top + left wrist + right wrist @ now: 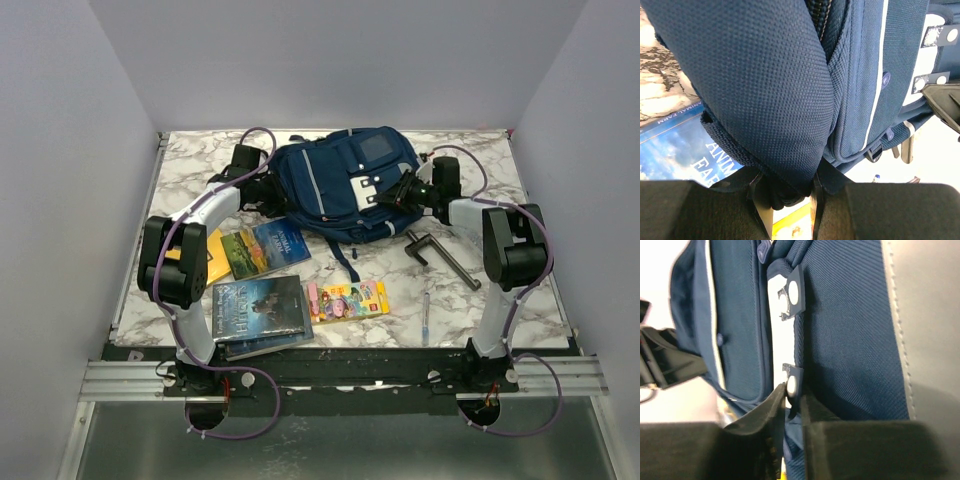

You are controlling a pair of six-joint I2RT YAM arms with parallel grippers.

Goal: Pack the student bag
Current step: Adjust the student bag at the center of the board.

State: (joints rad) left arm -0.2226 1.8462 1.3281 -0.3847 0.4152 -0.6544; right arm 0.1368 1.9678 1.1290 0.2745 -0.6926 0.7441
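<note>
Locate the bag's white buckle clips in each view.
Top external: white buckle clips on the student bag front, right of centre.
Left wrist: upper right edge.
Right wrist: centre, one above the other.
Shared landmark: the bag's pale stripe.

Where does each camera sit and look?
Top: above, behind the arms, looking down on table, student bag, both arms.
Left wrist: on the left arm, facing the bag's strap in the left gripper.
Right wrist: on the right arm, facing a white buckle clip at the right gripper.
Both wrist views share the white clips.
</note>
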